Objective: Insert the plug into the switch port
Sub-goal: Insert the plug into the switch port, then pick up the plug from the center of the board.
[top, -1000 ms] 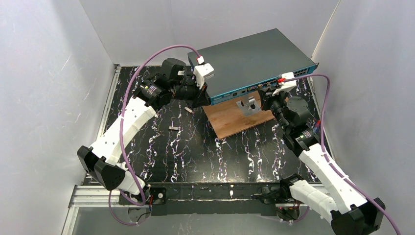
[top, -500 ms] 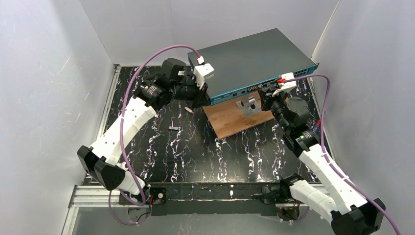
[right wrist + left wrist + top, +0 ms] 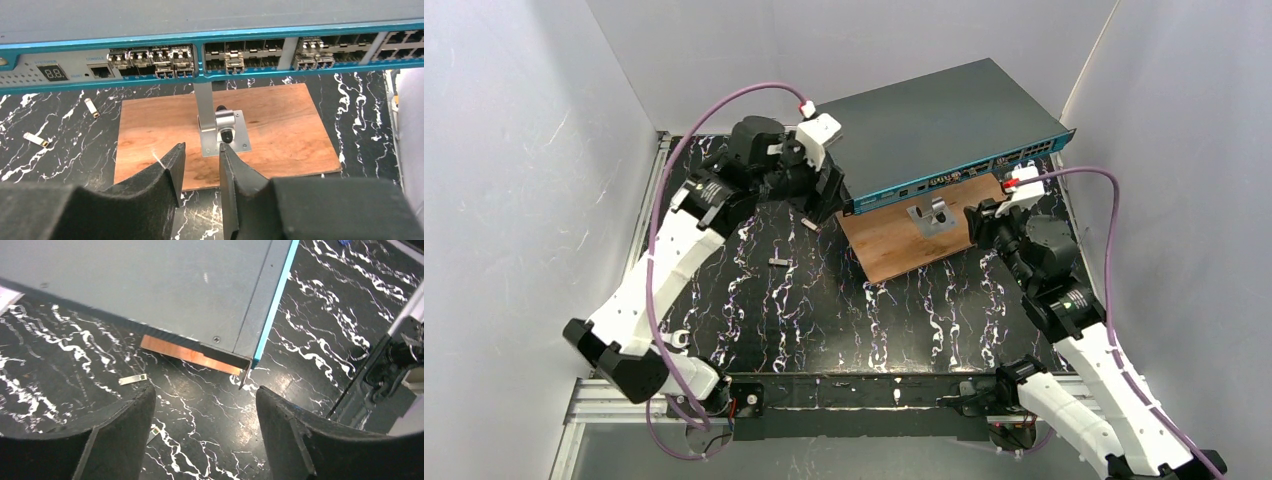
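The switch [image 3: 934, 115] is a flat dark grey box resting at the back on a wooden board, its teal front strip [image 3: 250, 31] facing me. Several silver plugs [image 3: 234, 62] sit in its sockets, and two loose plugs [image 3: 778, 261] lie on the black table. My left gripper [image 3: 831, 198] stands open just off the switch's left front corner [image 3: 245, 357], its jaws [image 3: 205, 391] holding nothing. My right gripper [image 3: 977, 215] hovers over the board's near edge in front of the strip. It [image 3: 201, 147] is open by a narrow gap and empty.
The brown wooden board [image 3: 150, 130] carries a small metal bracket [image 3: 225, 131] that props up the switch. One loose plug [image 3: 132, 380] lies close to my left fingers. White walls enclose the table on three sides. Purple cables arc over both arms.
Both grippers have opened. The left one has drawn back to the left from the switch's corner, and the right one has pulled back from the front strip toward me.
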`<state>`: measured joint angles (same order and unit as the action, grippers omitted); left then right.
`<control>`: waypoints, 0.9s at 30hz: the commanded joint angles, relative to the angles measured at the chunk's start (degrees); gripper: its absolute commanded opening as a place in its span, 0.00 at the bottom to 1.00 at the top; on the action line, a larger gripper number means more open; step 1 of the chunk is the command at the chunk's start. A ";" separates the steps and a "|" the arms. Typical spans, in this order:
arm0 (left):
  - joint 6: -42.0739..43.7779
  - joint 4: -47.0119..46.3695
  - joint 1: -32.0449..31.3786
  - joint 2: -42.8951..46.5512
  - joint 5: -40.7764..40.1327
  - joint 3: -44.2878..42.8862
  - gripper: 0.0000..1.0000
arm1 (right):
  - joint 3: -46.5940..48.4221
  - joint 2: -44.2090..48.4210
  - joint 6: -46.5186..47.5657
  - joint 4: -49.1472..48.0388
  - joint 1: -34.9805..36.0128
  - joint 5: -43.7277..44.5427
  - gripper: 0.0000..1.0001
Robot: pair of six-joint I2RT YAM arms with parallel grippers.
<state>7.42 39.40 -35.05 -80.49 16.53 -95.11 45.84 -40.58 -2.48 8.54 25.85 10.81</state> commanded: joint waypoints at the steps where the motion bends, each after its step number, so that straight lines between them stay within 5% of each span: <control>1: -3.98 0.11 0.02 6.68 -7.59 1.15 0.73 | 4.05 2.17 1.39 4.92 -0.27 1.93 0.43; 10: -17.74 0.89 1.33 16.70 -26.32 18.26 0.97 | 4.35 4.96 3.85 9.09 -0.27 4.33 0.62; 16: -28.92 2.10 3.74 18.26 -33.85 29.42 0.98 | 3.09 7.42 4.59 9.91 -0.27 6.65 0.78; 20: -31.90 -0.94 6.40 17.04 -33.71 35.43 0.98 | 3.02 8.93 4.75 10.68 -0.27 7.50 0.89; 27: -27.74 -6.24 12.43 10.41 -25.84 37.34 0.98 | 2.16 12.15 5.42 11.06 -0.27 9.23 0.92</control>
<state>-21.65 37.15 -25.26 -67.35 -12.75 -57.47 47.94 -30.33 1.83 20.32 25.85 17.98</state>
